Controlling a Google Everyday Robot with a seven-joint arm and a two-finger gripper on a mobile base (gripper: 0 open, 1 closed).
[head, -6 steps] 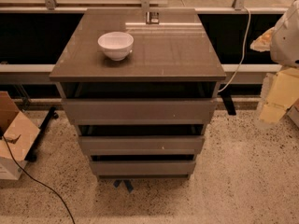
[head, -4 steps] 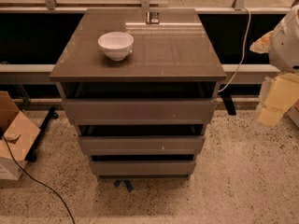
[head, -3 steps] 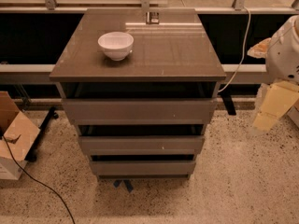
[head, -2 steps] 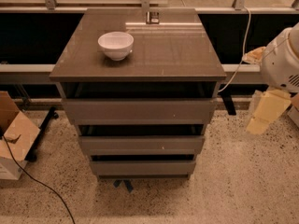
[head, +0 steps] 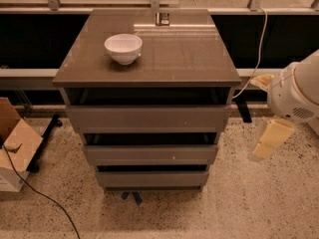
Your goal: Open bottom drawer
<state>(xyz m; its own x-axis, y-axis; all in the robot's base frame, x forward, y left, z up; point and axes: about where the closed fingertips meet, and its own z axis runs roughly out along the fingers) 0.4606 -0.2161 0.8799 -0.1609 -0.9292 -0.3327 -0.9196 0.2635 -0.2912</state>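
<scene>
A grey-brown cabinet [head: 149, 59] stands in the middle of the camera view with three handleless drawers. The bottom drawer [head: 152, 179] is the lowest and narrowest front, just above the floor, with a dark gap above it. The middle drawer [head: 149, 154] and the top drawer [head: 148, 118] sit above it. My gripper [head: 269, 139] is the pale yellow end of the white arm [head: 298, 91] at the right. It hangs to the right of the cabinet, level with the middle drawer, apart from every drawer front.
A white bowl [head: 123, 48] sits on the cabinet top. A cardboard box [head: 12, 143] and a black cable [head: 45, 198] lie on the speckled floor at the left. A white cable [head: 256, 49] hangs at the right. A dark ledge and railing run behind.
The arm and gripper have moved left and down, from the right edge towards the cabinet's right side. The drawers and bowl have not moved.
</scene>
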